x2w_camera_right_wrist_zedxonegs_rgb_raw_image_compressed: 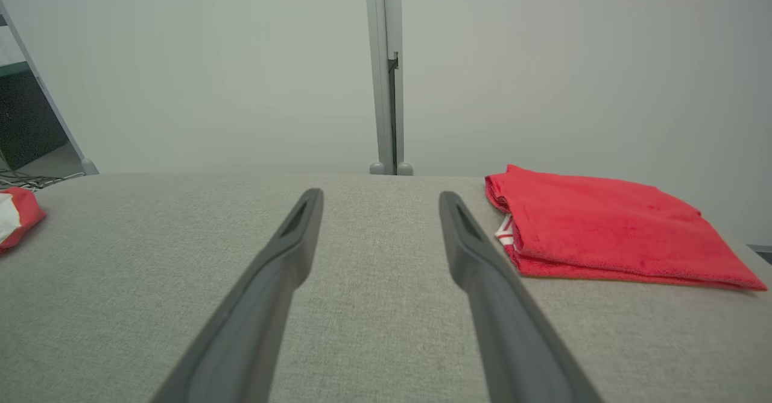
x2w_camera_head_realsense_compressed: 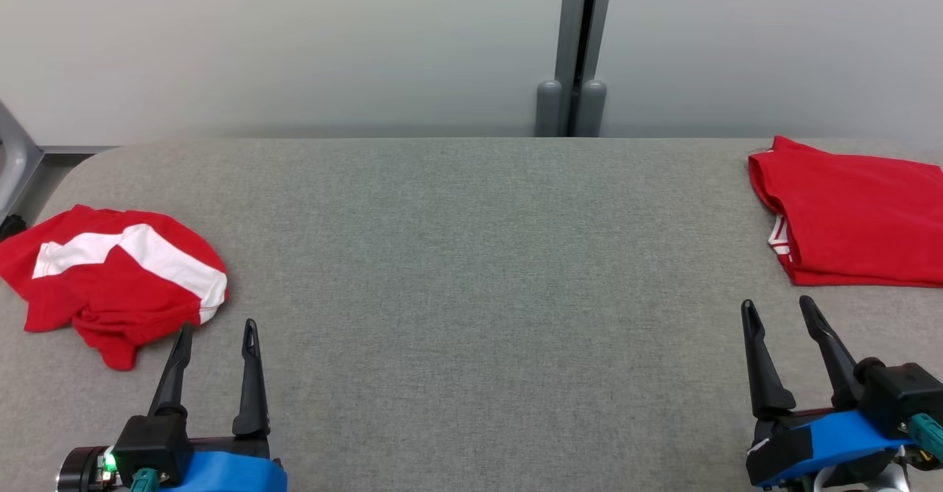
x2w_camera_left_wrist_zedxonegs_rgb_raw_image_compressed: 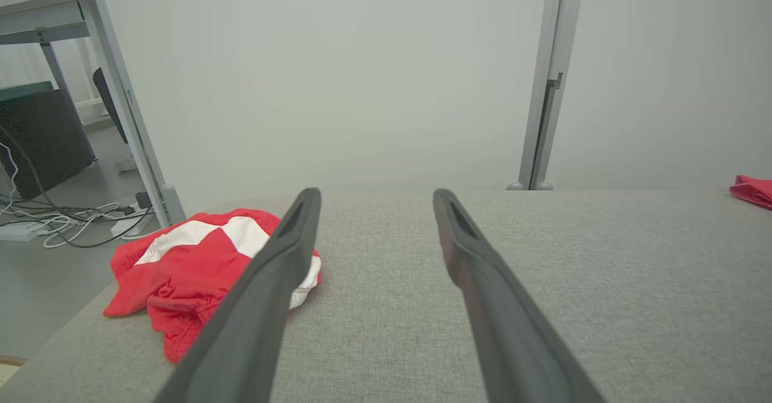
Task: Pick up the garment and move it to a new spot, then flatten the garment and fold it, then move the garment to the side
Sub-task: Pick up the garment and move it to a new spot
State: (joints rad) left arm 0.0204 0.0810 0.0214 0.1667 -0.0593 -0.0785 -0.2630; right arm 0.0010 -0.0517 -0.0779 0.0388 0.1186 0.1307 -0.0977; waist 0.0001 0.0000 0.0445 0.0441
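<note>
A crumpled red garment with white panels (x2w_camera_head_realsense_compressed: 110, 278) lies in a heap at the table's left edge; the left wrist view shows it (x2w_camera_left_wrist_zedxonegs_rgb_raw_image_compressed: 193, 270) just left of my fingers. My left gripper (x2w_camera_head_realsense_compressed: 217, 326) hovers open right beside its near-right corner, nothing between the fingers. A folded red garment (x2w_camera_head_realsense_compressed: 854, 212) lies flat at the far right, also in the right wrist view (x2w_camera_right_wrist_zedxonegs_rgb_raw_image_compressed: 603, 228). Just in front of its near edge my right gripper (x2w_camera_head_realsense_compressed: 777, 304) stands open and empty.
The grey fabric table (x2w_camera_head_realsense_compressed: 471, 271) stretches wide between the two garments. A pale wall with a grey post (x2w_camera_head_realsense_compressed: 578, 50) rises behind its far edge. Left of the table, cables (x2w_camera_left_wrist_zedxonegs_rgb_raw_image_compressed: 66, 222) lie on the floor beside a metal frame leg.
</note>
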